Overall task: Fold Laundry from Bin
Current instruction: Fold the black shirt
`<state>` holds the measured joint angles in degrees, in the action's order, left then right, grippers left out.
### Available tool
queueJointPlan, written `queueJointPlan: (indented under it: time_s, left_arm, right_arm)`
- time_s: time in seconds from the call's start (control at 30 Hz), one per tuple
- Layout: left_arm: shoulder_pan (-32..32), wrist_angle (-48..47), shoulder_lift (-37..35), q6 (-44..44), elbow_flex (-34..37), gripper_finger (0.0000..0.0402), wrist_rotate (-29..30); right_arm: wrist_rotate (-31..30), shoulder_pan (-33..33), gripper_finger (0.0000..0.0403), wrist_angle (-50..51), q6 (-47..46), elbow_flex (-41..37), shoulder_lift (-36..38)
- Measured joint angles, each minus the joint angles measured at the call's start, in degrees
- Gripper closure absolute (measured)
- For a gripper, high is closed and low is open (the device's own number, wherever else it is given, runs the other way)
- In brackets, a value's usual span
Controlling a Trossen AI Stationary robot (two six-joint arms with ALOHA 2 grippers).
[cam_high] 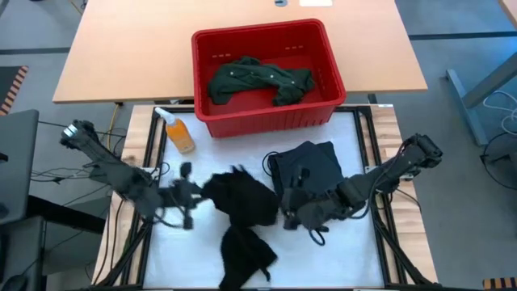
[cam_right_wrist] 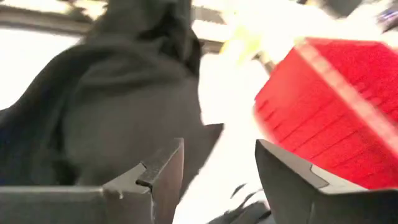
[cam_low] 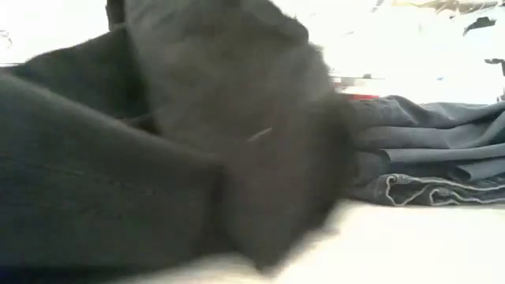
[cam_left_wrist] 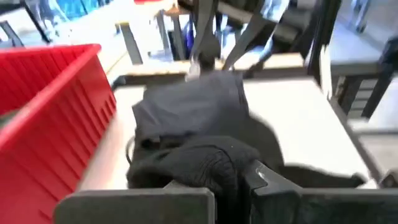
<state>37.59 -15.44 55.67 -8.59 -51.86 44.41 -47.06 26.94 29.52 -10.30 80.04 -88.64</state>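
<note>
The red bin point(cam_high: 266, 77) is sitting at the far edge of the white work surface point(cam_high: 355, 259), and everything else is on its near side; inside the bin a dark green shirt point(cam_high: 258, 79) is lying bunched across the floor. Just beside the bin's left near corner an orange bottle point(cam_high: 178, 132) is standing. Directly in front of the bin a folded pair of dark navy jeans point(cam_high: 311, 168) is resting flat; beside them, further from the bin, a crumpled black garment point(cam_high: 242, 214) is hanging in the air from the left gripper. The left gripper point(cam_high: 196, 196) is raised at that garment's left edge with its fingers pressed together, pinching a fold of the black cloth (the left wrist view shows the fabric bunched between them). The right gripper point(cam_right_wrist: 217, 180) is hovering at the near edge of the jeans, its fingers spread apart and holding nothing.
</note>
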Motion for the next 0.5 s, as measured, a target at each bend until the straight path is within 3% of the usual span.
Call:
queueJointPlan:
  time_s: [0.13,0.3,0.37,0.43,0.5]
  left_arm:
    - [0.00,0.53,-5.72,0.74,-0.30,0.0401,-0.91]
    - [0.40,-0.14,-5.61,-0.18,0.63,0.0401,-3.70]
    - [0.65,-1.93,-4.15,-1.93,0.97,0.0401,-3.82]
    - [0.69,-3.90,-2.51,-4.28,0.97,0.0401,-6.26]
    - [1.09,-6.39,-0.92,-7.37,0.97,0.0401,-12.75]
  right_arm:
    - [0.24,-2.77,0.0175,-8.24,4.53,0.17,-0.29]
    - [13.20,-5.11,0.0175,-20.25,1.88,-1.41,-5.69]
    - [15.16,-5.40,0.0175,-24.80,4.33,-1.87,-10.15]
    - [15.42,-5.40,0.0175,-29.53,7.92,-1.93,-14.05]
    - [15.49,-5.37,0.0175,-35.18,11.20,-1.87,-16.65]
